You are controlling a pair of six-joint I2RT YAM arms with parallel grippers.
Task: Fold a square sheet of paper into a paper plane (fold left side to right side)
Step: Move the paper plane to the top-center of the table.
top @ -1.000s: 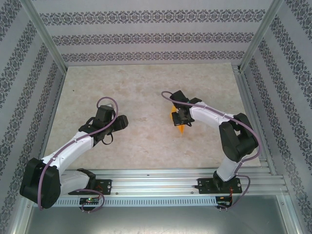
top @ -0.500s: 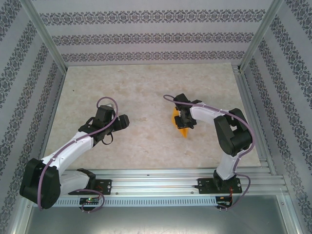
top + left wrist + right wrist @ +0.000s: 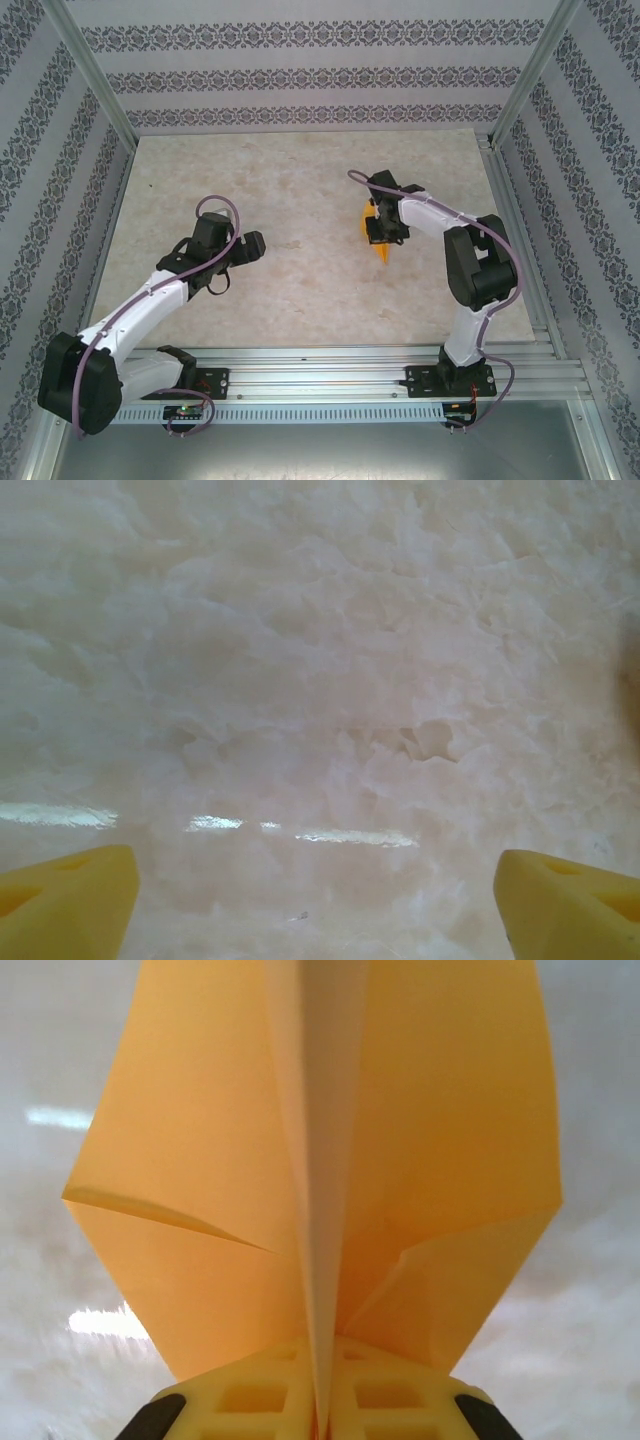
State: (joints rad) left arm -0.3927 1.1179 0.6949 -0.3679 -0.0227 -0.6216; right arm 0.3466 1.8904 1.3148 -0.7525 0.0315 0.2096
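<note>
The thin orange-yellow paper plane, a pointed dart with a central ridge, sits right of the table's middle. It's pinched by that ridge in the yellow-fingered right gripper, which is clamped tight on it. Can't tell if the nose touches the pale marbled table. Honestly the grip looks risky: only the slim ridge is caught, so a quick swing could slide the paper out or splay the wings. One wing shows a stray crease, and pressing down hard might crumple it more. The left gripper hangs well off to the left, jaws wide apart and empty, so no backup there.
</note>
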